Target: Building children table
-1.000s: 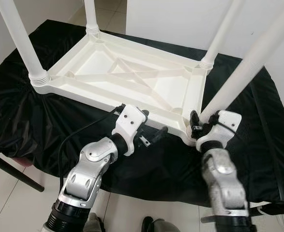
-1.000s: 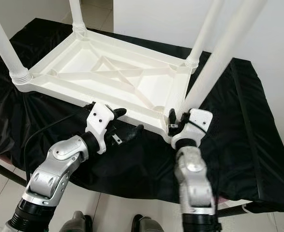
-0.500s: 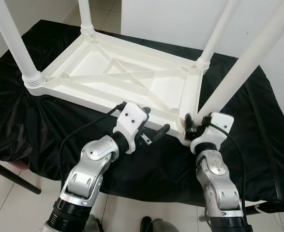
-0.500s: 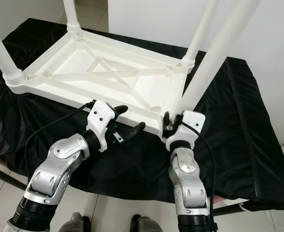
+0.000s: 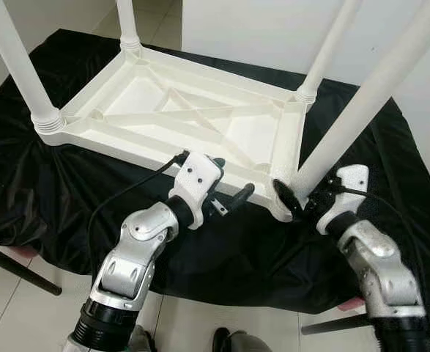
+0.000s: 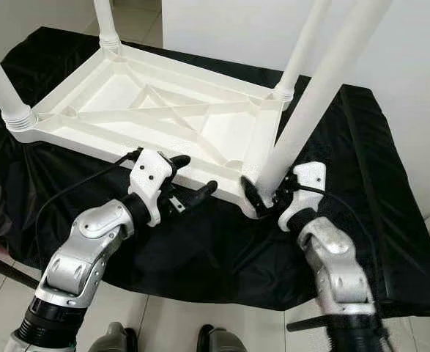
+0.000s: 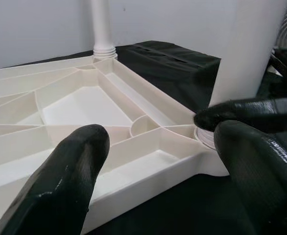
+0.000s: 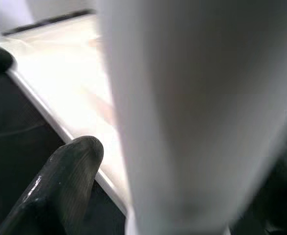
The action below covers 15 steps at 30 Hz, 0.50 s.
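Note:
A white plastic children's table [image 5: 200, 117] lies upside down on a black-draped surface, with all its legs pointing up. My right gripper [image 5: 302, 195] is at the foot of the near right leg [image 5: 361, 103], open just above its socket; one black finger [image 8: 60, 186] lies beside the leg [image 8: 182, 107]. Beside the table's near edge, my left gripper [image 5: 233, 177] is open, its fingers [image 7: 60, 191] on either side of the rim [image 7: 148, 171] without touching it. The near right leg [image 7: 246, 54] also stands in the left wrist view.
The black cloth [image 5: 68, 183] hangs over the front edge of the stand [image 5: 24, 271]. A white wall [image 5: 273, 29] rises behind. Pale tiled floor [image 5: 9, 323] lies below, near my feet.
My right forearm has swung out to the right while its gripper stays at the foot of the near right leg, turned around it. The left gripper holds its place. The camera shifted slightly.

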Tool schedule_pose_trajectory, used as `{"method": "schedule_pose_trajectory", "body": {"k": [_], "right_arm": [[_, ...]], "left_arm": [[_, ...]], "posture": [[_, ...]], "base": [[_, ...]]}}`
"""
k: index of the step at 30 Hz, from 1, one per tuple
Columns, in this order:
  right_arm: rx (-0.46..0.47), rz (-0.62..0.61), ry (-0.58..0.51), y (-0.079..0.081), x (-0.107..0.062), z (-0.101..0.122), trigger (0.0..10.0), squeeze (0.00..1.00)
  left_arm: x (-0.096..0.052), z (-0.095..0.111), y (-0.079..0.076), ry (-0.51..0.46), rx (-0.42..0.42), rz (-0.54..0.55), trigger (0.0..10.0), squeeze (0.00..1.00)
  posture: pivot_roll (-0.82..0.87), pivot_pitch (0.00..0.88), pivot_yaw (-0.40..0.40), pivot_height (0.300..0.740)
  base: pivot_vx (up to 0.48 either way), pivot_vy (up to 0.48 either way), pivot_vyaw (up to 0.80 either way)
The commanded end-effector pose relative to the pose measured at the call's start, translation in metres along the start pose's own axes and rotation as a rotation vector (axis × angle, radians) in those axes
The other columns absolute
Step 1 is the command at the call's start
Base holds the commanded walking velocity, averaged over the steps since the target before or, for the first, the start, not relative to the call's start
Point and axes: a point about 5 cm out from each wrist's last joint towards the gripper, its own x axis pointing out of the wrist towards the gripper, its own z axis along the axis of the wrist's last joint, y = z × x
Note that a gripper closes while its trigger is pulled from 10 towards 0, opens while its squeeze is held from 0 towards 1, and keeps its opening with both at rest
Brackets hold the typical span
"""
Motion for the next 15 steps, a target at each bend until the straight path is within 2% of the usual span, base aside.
{"method": "schedule_pose_trajectory", "body": {"k": [1,5,7,8,12,15], "right_arm": [[0.024,0.043,0.020,0.001,0.000,-0.008,10.0,0.00],[0.025,0.081,0.026,-0.002,0.001,-0.011,10.0,0.00],[0.027,0.092,0.025,-0.003,0.000,-0.012,10.0,0.00],[0.035,0.085,0.045,-0.005,-0.002,-0.017,0.0,0.00],[0.056,0.060,0.066,-0.004,-0.006,-0.023,0.0,0.00],[0.095,-0.030,0.079,-0.001,-0.006,-0.027,0.0,0.00]], "left_arm": [[-0.002,-0.003,-0.008,0.009,-0.019,-0.003,10.0,0.00],[-0.009,-0.006,-0.021,0.020,-0.042,-0.112,10.0,0.00],[-0.009,-0.007,-0.022,0.026,-0.051,-0.120,10.0,0.00],[-0.013,-0.011,-0.025,0.046,-0.065,-0.150,10.0,0.00],[-0.017,-0.016,-0.028,0.075,-0.103,-0.186,10.0,0.00],[-0.017,-0.016,-0.029,0.071,-0.102,-0.180,10.0,0.00]], "posture": [[0.04,0.162,-0.090,0.740],[0.05,0.161,-0.095,0.740],[0.05,0.161,-0.095,0.740],[0.05,0.160,-0.098,0.740],[0.04,0.162,-0.100,0.740],[0.03,0.166,-0.103,0.740]], "base": [[0.000,0.000,0.00],[0.000,0.000,0.00],[0.000,0.000,0.00],[0.000,0.000,0.00],[0.000,0.000,0.00],[0.000,0.000,0.00]]}}
